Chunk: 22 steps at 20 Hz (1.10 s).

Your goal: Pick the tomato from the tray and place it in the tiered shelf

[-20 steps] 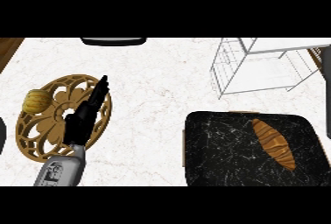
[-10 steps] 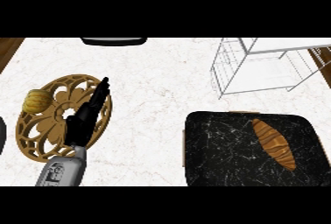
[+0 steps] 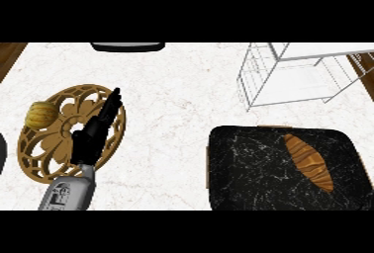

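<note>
Left hand [image 3: 93, 136]: black, fingers straight, holding nothing, extended over the round tan openwork wooden trivet [image 3: 44, 163], idle. Yellow ridged fruit [image 3: 40, 113] on the trivet's rim. Black marbled tray [image 3: 248, 168]: brown croissant [image 3: 308, 160] only; no tomato visible. White wire tiered shelf [image 3: 292, 74] beyond the tray. Right hand unseen.

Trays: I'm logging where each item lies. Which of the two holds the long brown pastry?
The black marbled tray at the right holds the brown pastry; the round wooden openwork tray under the left hand carries a yellowish item.
</note>
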Available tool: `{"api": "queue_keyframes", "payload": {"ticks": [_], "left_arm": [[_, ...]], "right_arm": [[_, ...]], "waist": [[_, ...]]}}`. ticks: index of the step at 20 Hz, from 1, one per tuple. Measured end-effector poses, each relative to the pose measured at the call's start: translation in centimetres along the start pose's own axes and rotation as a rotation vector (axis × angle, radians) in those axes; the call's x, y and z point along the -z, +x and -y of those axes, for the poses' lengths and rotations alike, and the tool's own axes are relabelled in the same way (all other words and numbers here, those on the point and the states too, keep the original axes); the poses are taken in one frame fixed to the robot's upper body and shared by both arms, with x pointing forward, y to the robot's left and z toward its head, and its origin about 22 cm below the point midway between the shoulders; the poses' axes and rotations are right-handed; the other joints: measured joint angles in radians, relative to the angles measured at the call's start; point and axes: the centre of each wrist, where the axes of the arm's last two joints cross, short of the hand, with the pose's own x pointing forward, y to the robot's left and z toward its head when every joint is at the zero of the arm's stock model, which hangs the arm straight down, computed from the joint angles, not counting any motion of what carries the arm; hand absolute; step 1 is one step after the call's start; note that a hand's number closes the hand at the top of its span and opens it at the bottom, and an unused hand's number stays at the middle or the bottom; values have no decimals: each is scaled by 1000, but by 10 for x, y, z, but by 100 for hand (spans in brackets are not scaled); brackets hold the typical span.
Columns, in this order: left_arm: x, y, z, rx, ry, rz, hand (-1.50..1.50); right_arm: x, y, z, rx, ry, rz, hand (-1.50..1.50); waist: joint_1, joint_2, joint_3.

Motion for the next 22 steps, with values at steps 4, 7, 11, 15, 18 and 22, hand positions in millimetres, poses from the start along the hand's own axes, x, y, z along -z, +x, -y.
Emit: {"api": "queue_keyframes", "payload": {"ticks": [4,7,11,15,18,22], "left_arm": [[-2,1,3,-1,6,-4,0],[-4,0,1,2,11,-4,0],[-8,0,-1,2,25,-5,0],[-8,3,-3,2,36,-6,0],[-6,5,-3,1,34,-7,0],[-8,6,-6,0,32,-9,0]], "right_arm": [[18,18,36,83,-94,-53,-150],[25,12,69,97,-141,-108,-150],[35,-1,121,61,-143,-214,-150],[40,-12,181,-5,-111,-282,-150],[39,-28,225,-59,-88,-294,-150],[33,-45,279,-87,-49,-310,-150]], "waist": [[-3,-1,0],[-9,-3,0],[-19,-5,0],[-30,-6,1],[-34,-6,1],[-32,-5,1]]}}
